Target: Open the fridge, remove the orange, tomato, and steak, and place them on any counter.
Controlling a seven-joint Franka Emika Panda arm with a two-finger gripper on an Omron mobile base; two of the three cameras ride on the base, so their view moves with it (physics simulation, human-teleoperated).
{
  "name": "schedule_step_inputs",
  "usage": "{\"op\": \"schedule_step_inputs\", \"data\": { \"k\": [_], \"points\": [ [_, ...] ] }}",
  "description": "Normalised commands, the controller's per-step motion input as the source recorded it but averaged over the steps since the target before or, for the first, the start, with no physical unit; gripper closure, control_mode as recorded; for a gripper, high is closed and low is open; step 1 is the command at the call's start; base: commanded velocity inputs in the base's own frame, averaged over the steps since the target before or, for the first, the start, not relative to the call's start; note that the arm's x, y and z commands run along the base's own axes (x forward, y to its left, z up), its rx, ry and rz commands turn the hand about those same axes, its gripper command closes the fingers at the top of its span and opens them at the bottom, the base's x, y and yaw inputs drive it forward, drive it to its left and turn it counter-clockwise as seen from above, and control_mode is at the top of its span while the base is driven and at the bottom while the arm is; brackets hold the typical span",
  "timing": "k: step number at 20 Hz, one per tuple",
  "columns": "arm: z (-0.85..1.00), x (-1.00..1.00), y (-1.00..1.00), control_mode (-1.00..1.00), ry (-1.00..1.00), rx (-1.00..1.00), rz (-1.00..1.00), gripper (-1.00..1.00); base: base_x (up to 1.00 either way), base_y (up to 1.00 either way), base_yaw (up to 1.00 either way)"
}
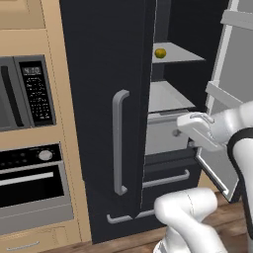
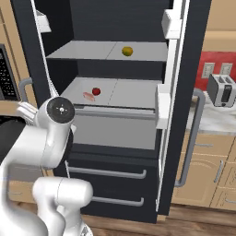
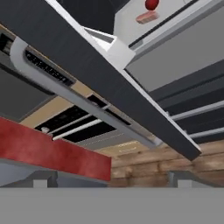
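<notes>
The dark fridge [image 1: 106, 74] stands with both doors swung open. The yellowish orange [image 1: 159, 53] lies on the upper shelf, also yellowish [image 2: 127, 50] from the other side. One shelf lower, the red tomato [image 2: 96, 91] sits with the flat pink steak [image 2: 88, 96] touching its left side. The hand view shows the tomato [image 3: 151, 4] and steak [image 3: 147, 17] at its top, past the left door's edge. My gripper [image 1: 184, 127] hovers open in front of the left door's free edge, holding nothing. Its fingertips [image 3: 41, 179] stand wide apart.
The left door's long grey handle [image 1: 118, 143] faces the microwave [image 1: 24, 91] and wall oven [image 1: 32, 183]. The right door [image 2: 184, 92] juts out beside the marbled counter [image 2: 216, 119], which carries a toaster [image 2: 220, 90]. Fridge drawers [image 2: 110, 173] lie below the shelves.
</notes>
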Motion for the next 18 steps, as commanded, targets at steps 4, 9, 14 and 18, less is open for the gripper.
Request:
{"op": "schedule_step_inputs", "data": {
  "k": [4,9,14,18],
  "points": [
    [-0.16,0.42,-0.08,-1.0,0.0,0.0,0.0,-1.0,0.0,0.0,0.0],
    [-0.13,0.59,-0.14,-1.0,0.0,0.0,0.0,-1.0,0.0,0.0,0.0],
    [-0.2,0.65,-0.23,-1.0,0.0,0.06,0.04,-1.0,0.0,0.0,0.0],
    [-0.23,0.85,-0.11,-1.0,0.0,0.08,0.12,-1.0,0.0,0.0,0.0]
  ]
}}
